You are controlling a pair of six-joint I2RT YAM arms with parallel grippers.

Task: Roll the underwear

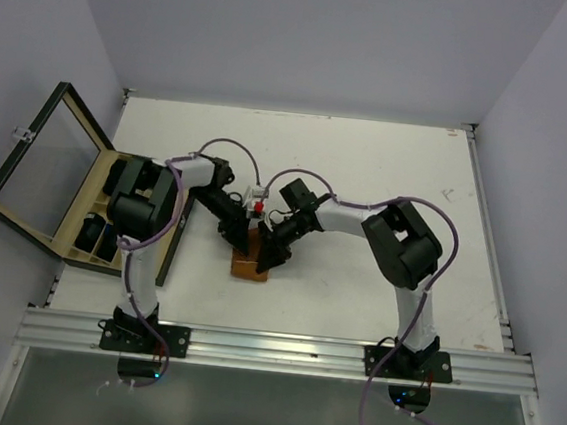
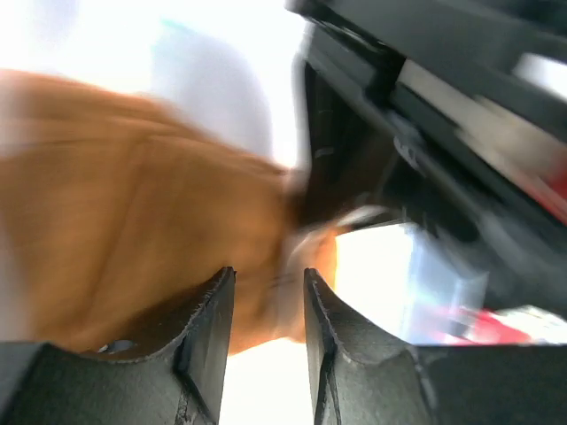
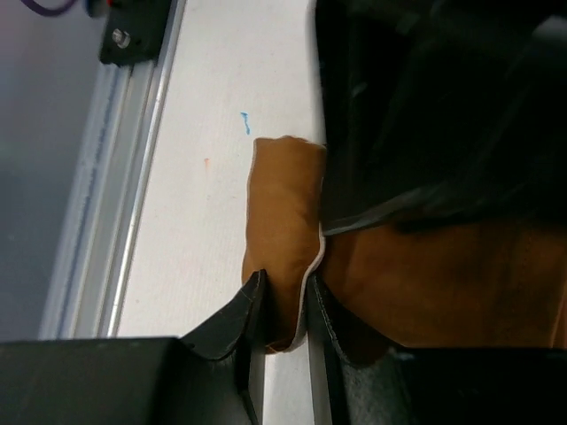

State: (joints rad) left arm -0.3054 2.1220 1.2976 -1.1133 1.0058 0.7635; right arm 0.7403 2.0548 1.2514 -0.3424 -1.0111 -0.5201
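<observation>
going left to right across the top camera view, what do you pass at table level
glass lid, swung open → wooden box → orange-brown underwear → right arm

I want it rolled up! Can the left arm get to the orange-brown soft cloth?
Probably yes. The left gripper sits right at the orange-brown soft cloth, and nothing seems to lie between them. The right gripper only pinches the cloth's edge.
</observation>
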